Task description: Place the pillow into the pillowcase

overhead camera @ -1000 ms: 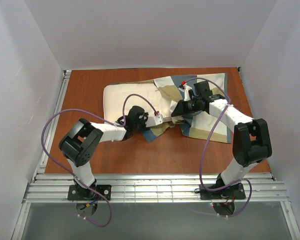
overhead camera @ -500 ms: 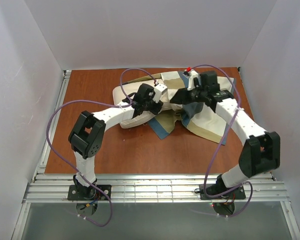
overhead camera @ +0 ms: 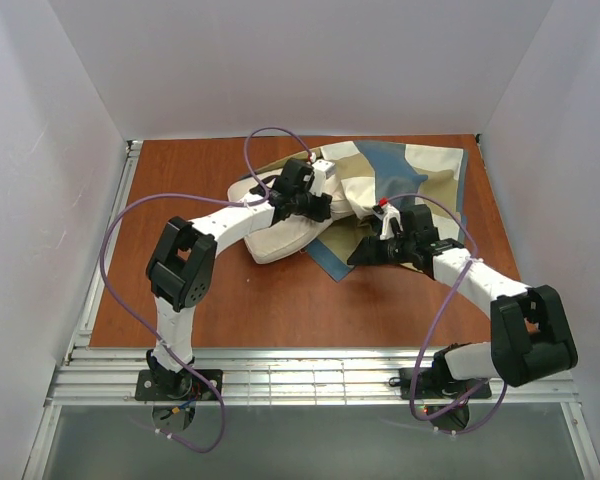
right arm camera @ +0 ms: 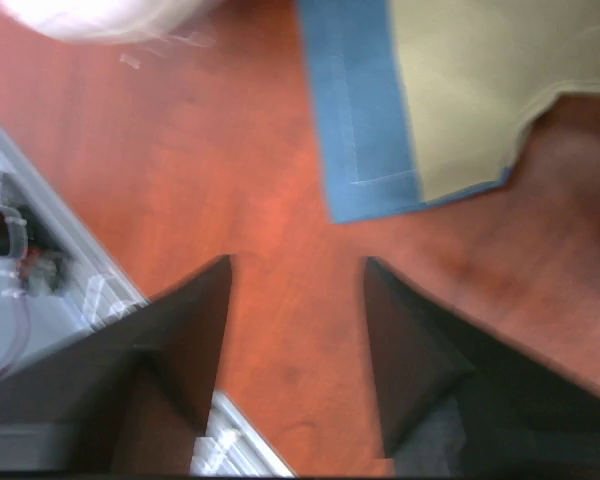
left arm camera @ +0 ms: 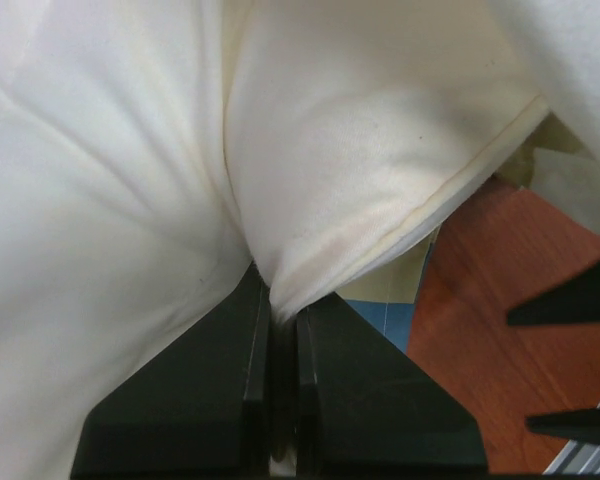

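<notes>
The left end effector (left arm camera: 283, 300) is shown in the left wrist view clamped tight on a pinched fold of the pillow (left arm camera: 360, 130), whose cream cloth fills most of that view. The two black fingers (left arm camera: 210, 390) are pressed nearly together, with only the fold between them. Below the pillow's seamed edge a strip of blue and tan pillowcase (left arm camera: 392, 318) is visible, and beside it the red-brown counter (left arm camera: 480, 340).

This grip cannot be made out from above. In the top view the left end effector (overhead camera: 320, 208) is largely hidden by its own wrist, at the right end of the pillow (overhead camera: 278, 238). The layout is given by that view alone. The pillow lies left of centre on the counter (overhead camera: 180, 190), its left part bare and its right end met by the rumpled pillowcase (overhead camera: 410, 170), which is spread toward the far right corner. Whether the pillow's end is inside the cover cannot be told.

The right end effector (right arm camera: 298, 265) is seen in the right wrist view with its fingers set apart, nothing between them, and bare counter (right arm camera: 280, 200) beneath. Just beyond the fingers a blue-bordered tan corner of the pillowcase (right arm camera: 460, 90) lies flat, untouched. In the top view the right end effector (overhead camera: 365, 252) is placed at the near edge of the pillowcase, beside that blue corner.
</notes>
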Action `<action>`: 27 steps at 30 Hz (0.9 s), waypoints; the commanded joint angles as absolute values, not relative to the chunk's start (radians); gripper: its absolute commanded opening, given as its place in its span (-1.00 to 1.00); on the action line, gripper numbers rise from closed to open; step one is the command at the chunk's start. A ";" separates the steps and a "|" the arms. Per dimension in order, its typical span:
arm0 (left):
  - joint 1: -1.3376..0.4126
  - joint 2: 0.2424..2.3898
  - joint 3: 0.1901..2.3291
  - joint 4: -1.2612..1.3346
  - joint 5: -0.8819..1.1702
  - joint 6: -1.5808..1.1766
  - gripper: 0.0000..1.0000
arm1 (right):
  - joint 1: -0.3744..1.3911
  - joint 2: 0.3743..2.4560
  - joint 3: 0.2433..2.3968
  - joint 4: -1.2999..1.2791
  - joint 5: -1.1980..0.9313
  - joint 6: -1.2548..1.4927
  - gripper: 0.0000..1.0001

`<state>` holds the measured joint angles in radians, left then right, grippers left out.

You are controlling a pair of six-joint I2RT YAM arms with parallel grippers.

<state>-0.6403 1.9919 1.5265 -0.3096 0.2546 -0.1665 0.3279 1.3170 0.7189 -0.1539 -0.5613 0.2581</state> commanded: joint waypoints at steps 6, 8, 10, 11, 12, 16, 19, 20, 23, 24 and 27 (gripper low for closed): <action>-0.606 1.964 1.571 -0.356 0.413 -0.267 -1.00 | 0.299 1.370 0.687 0.117 -0.200 0.314 0.22; -0.601 1.960 1.571 -0.356 0.419 -0.262 -1.00 | 0.287 1.381 0.689 0.114 -0.190 0.325 0.30; -0.595 1.959 1.569 -0.356 0.443 -0.264 -1.00 | 0.282 1.391 0.698 0.139 -0.208 0.311 0.56; -0.592 1.957 1.568 -0.354 0.443 -0.267 -1.00 | 0.282 1.419 0.706 0.170 -0.221 0.305 0.67; -0.591 1.956 1.563 -0.353 0.462 -0.268 -1.00 | 0.282 1.439 0.715 0.182 -0.232 0.296 0.70; -0.586 1.957 1.560 -0.339 0.488 -0.290 -1.00 | 0.278 1.561 0.778 0.242 -0.285 0.305 0.51; -0.586 1.957 1.562 -0.337 0.501 -0.295 -1.00 | 0.276 1.600 0.796 0.299 -0.347 0.337 0.35; -0.583 1.957 1.563 -0.337 0.503 -0.295 -1.00 | 0.276 1.606 0.799 0.304 -0.351 0.345 0.35; -0.580 1.960 1.571 -0.337 0.511 -0.301 -1.00 | 0.270 1.615 0.787 0.301 -0.325 0.344 0.36; -0.580 1.962 1.571 -0.337 0.511 -0.307 -1.00 | 0.261 1.614 0.781 0.301 -0.318 0.333 0.37; -0.566 1.967 1.569 -0.336 0.520 -0.327 -1.00 | 0.203 1.583 0.756 0.292 -0.299 0.266 0.58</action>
